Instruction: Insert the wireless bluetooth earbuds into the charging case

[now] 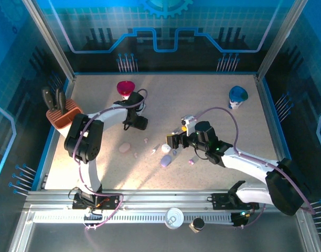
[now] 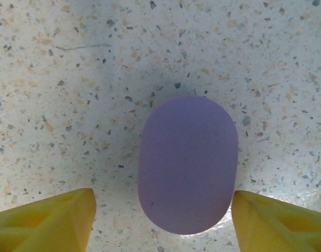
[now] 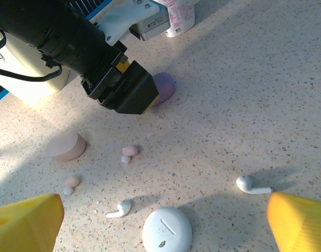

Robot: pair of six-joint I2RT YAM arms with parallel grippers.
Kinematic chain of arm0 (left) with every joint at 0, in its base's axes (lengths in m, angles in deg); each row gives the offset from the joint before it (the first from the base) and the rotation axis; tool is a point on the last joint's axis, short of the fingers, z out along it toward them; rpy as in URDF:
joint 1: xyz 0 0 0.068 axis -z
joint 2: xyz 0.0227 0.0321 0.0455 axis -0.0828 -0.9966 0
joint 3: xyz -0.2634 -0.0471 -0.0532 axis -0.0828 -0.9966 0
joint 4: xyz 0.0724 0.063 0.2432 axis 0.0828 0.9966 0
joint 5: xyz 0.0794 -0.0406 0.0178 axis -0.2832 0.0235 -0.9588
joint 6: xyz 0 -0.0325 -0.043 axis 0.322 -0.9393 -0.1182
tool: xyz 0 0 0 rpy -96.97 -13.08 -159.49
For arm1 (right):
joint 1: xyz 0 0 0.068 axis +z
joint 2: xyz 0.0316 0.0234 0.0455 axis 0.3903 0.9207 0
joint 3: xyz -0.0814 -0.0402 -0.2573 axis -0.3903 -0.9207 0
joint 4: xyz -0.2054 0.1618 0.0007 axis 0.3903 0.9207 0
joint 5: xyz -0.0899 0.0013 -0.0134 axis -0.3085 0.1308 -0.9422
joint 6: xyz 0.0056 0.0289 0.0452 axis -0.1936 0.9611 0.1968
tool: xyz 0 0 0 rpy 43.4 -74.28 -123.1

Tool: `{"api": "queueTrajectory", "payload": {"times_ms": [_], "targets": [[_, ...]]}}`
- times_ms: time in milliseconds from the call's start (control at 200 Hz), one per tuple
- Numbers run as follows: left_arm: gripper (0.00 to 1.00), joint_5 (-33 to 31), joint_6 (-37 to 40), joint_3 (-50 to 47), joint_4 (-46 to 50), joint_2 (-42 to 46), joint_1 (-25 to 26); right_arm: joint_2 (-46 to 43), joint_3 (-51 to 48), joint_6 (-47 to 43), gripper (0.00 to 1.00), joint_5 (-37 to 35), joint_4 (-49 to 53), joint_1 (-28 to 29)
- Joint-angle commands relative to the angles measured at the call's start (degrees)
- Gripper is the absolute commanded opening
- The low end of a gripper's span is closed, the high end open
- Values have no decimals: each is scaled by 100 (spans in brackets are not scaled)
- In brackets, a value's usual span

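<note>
A purple oval charging case point(image 2: 188, 163) lies flat on the speckled table between the yellow fingers of my left gripper point(image 2: 163, 197). The right finger point(image 2: 278, 220) is at the case's side; the left finger point(image 2: 45, 220) stands a gap away. From the right wrist, that left gripper point(image 3: 124, 89) covers most of the purple case point(image 3: 164, 86). My right gripper point(image 3: 164, 210) is open well above the table, near a white case point(image 3: 167, 229). White stemmed earbuds point(image 3: 120, 208) point(image 3: 249, 185) and small pinkish earbuds point(image 3: 130, 151) point(image 3: 71, 181) lie loose on the table.
A pink case point(image 1: 124, 147) and a second purple case point(image 1: 166, 160) sit mid-table. At the back stand a red funnel point(image 1: 126, 88) and a blue cup point(image 1: 237, 95); a rust holder with black handles point(image 1: 61, 113) is at the left edge.
</note>
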Motion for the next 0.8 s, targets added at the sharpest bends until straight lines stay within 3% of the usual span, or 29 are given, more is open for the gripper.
{"api": "queueTrajectory", "payload": {"times_ms": [0,90,390,685,795], "targets": [[61,183,-23,205,148,-131,20,44,86,117,100,-67,-144,58],[52,264,6,272,204,-200,11,42,117,163,100,-122,-52,49],[40,364,94,375,269,-285,-6,32,370,588,100,-117,662,-16],[40,463,174,205,102,-53,7,56,468,1084,100,205,944,-315],[41,721,487,-74,-174,309,69,179,582,1725,100,514,1220,-639]]}}
